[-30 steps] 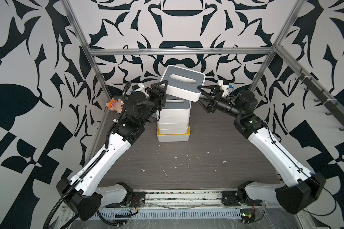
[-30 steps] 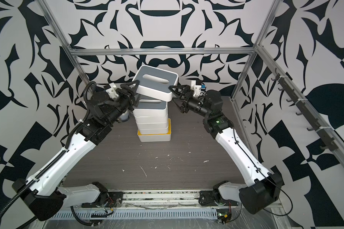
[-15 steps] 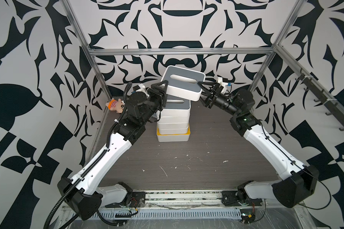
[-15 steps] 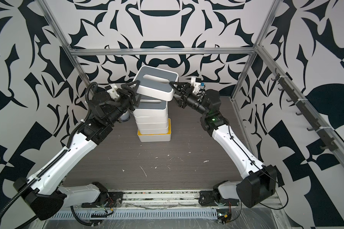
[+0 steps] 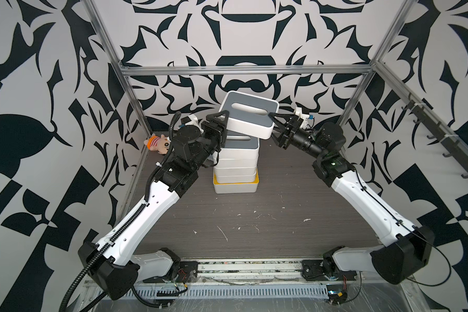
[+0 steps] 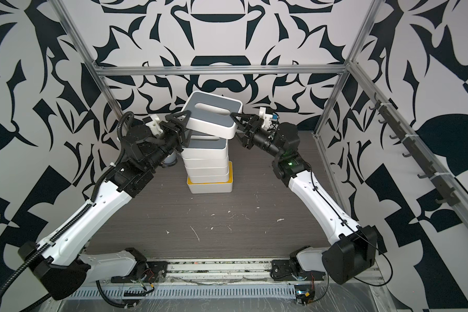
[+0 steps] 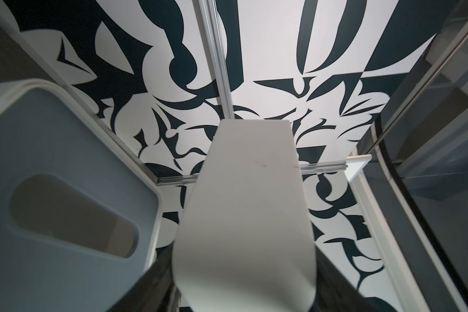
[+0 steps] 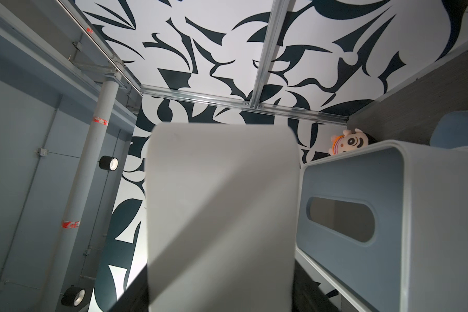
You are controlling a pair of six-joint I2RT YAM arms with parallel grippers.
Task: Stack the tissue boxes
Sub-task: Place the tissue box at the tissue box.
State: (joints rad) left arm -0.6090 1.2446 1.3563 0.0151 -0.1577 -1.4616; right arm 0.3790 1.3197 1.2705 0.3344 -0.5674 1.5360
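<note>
Yellow-lidded base box (image 5: pixel 235 187) was found beneath the stack (image 5: pixel 237 162). Beyond, the grey-lidded top box (image 5: pixel 254 118) was held tilted, long axis left-right: right end pinched by the right gripper (image 5: pixel 274 125), left end straddled by the spread left gripper (image 5: pixel 223 127).

Both top views: bright, sharp, even light from above, only faint soft shadows on the desk (image 5: pixel 254 221) below the left gripper (image 5: pixel 223 126) and right gripper (image 5: pixel 272 126). Wrist views dimmer, cooler: top tissue box (image 7: pixel 246 216) just ahead of each gripper is out of focus, grey-lidded box (image 7: pixel 65 216) beside it soft too. Right wrist view: diagonal shadow cuts across the near box, 2 lit spot lamps (image 8: pixel 109 163) beyond.
</note>
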